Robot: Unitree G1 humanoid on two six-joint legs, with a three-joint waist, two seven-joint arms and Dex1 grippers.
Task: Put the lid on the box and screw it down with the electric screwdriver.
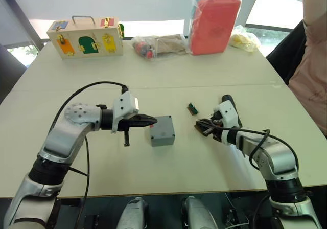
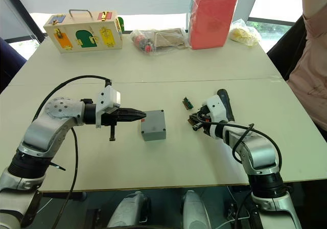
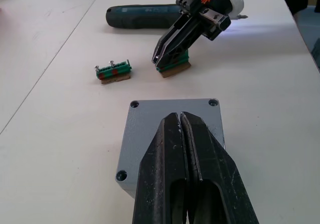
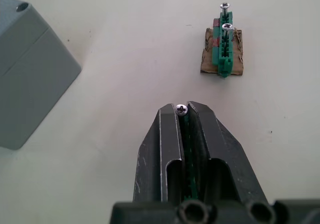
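The grey box (image 1: 163, 136) stands mid-table with the lid (image 3: 150, 121) lying flat on top of it, its corner screw holes showing. My left gripper (image 1: 152, 120) is shut, and its fingertips rest on the lid's top from the left. My right gripper (image 1: 201, 128), to the right of the box, is shut on a small green connector strip (image 3: 174, 66), with a screw head (image 4: 181, 109) showing between its fingers. The electric screwdriver (image 3: 142, 15) lies on the table just behind the right gripper.
A second green connector strip (image 1: 192, 108) with upright screws lies between the box and the screwdriver. At the back stand a wooden box with coloured doors (image 1: 87, 37), a bagged bundle (image 1: 158, 46) and a red case (image 1: 214, 24). A person (image 1: 311, 75) is at the right edge.
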